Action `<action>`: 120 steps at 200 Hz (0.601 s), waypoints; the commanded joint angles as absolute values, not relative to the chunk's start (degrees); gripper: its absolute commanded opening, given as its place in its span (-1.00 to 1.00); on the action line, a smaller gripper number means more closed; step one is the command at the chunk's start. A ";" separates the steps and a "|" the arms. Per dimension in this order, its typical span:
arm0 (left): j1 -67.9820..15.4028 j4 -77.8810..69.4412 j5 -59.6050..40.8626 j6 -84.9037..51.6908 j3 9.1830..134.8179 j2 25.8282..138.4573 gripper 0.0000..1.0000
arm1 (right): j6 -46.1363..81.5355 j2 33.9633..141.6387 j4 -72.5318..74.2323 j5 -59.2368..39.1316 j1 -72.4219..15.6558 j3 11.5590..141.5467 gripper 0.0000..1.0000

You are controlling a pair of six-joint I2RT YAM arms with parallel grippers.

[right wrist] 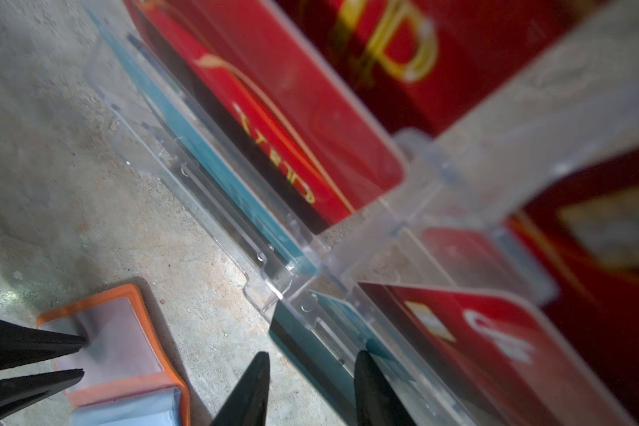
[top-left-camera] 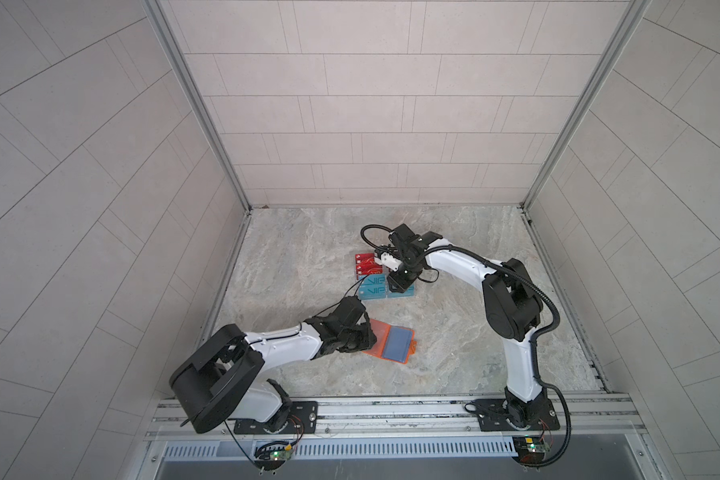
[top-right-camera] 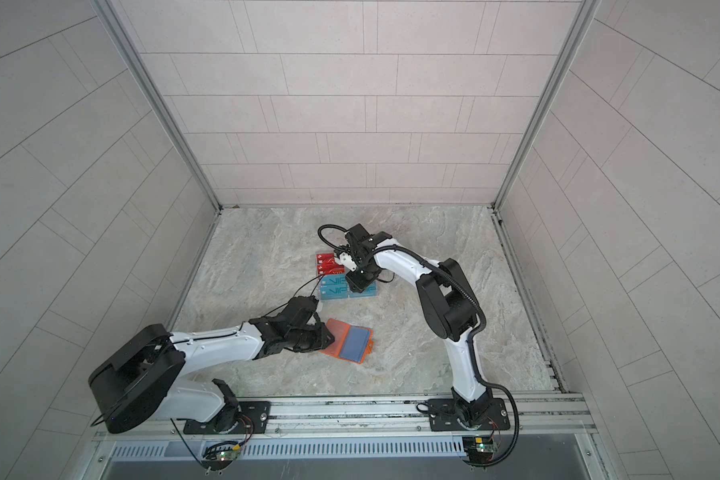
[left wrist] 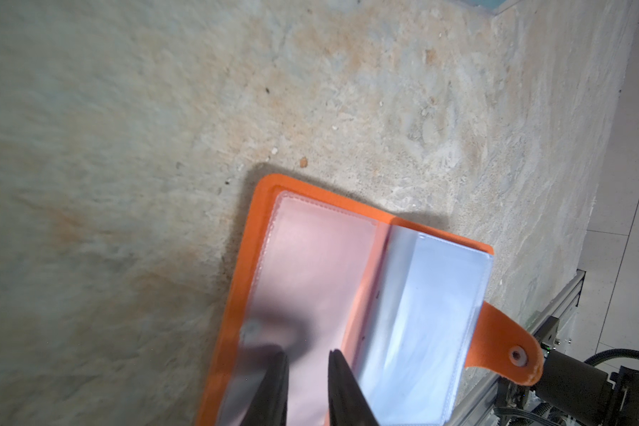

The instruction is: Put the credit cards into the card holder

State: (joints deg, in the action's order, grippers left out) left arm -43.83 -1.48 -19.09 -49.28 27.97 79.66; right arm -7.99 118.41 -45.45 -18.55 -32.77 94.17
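The orange card holder (top-left-camera: pixel 396 344) (top-right-camera: pixel 355 341) lies open on the stone table, clear sleeves up. My left gripper (top-left-camera: pixel 368 338) (left wrist: pixel 306 359) stands over its left page (left wrist: pixel 321 265), open by a narrow gap with nothing between the fingers. Red credit cards (top-left-camera: pixel 364 264) (right wrist: pixel 292 129) and teal ones (top-left-camera: pixel 372 286) (right wrist: pixel 199 147) stand in a clear tiered rack (right wrist: pixel 273 287). My right gripper (top-left-camera: pixel 396 286) (right wrist: pixel 312 357) is open at the rack's front edge. One of its fingertips is over the table and one over the front tier, with a teal card's face between them.
The holder's strap tab (left wrist: pixel 506 343) with its snap points toward the table's right side. Tiled walls enclose the table on three sides. My left fingers (right wrist: pixel 52 343) and the holder (right wrist: pixel 126 346) show in the right wrist view.
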 commanded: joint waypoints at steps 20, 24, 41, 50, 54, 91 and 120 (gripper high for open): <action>-43.86 0.78 -18.59 -49.22 26.94 81.09 -0.51 | -10.63 117.49 -46.54 -17.91 -33.23 93.83 -0.21; -43.85 0.79 -18.63 -49.22 26.98 81.08 -0.51 | -10.56 117.22 -46.42 -17.89 -33.29 93.62 -0.22; -43.86 0.92 -18.62 -49.13 26.92 80.98 -0.51 | -10.48 116.51 -46.32 -17.68 -33.39 93.46 -0.24; -43.86 1.18 -18.63 -49.05 27.06 80.99 -0.51 | -10.65 116.37 -46.45 -17.33 -33.37 93.58 -0.26; -43.86 1.23 -18.59 -48.96 27.16 80.99 -0.50 | -10.72 116.45 -46.57 -17.17 -33.36 93.58 -0.28; -43.86 1.64 -18.37 -48.95 27.29 80.64 -0.50 | -11.03 117.85 -47.31 -17.73 -33.38 94.63 -0.42; -43.86 1.76 -18.33 -48.96 27.12 80.56 -0.49 | -10.82 118.91 -48.18 -17.28 -33.37 95.03 -0.48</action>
